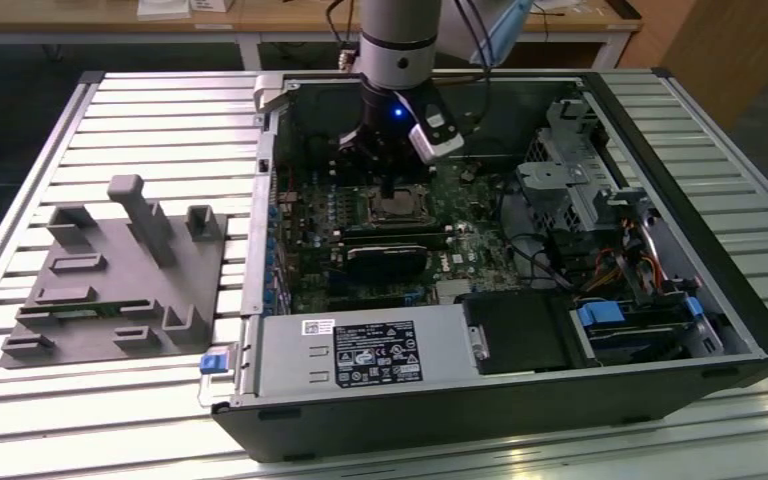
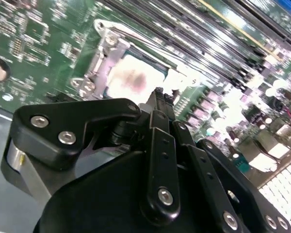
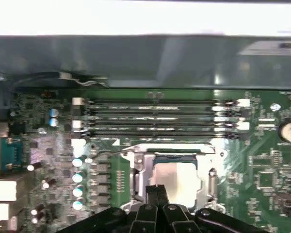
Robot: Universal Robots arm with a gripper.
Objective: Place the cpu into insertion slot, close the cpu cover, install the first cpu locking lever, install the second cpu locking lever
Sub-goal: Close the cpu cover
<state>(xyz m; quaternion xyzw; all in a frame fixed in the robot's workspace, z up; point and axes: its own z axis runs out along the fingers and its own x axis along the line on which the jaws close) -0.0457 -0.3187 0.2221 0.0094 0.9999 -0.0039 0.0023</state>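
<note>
Over the insertion slot (image 1: 395, 205), twelve o'clock of the card (image 1: 387, 262), the pincer (image 3: 157, 190) hangs clenched, empty; we judge lever-locking in hand, demanding precision.

Open computer case (image 1: 491, 425) on slatted metal table (image 1: 171, 110), grey fixture (image 1: 117, 280) beside the case, on the exterior view's left, silver labelled box (image 1: 357, 352) inside the case

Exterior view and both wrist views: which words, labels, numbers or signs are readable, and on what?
None can be read.
Black label on the power supply: print and symbols too small.
White sticker beside it: too small.
Green circuit board, both wrist views: white markings blurred.
cpu: no legible marking.
</note>
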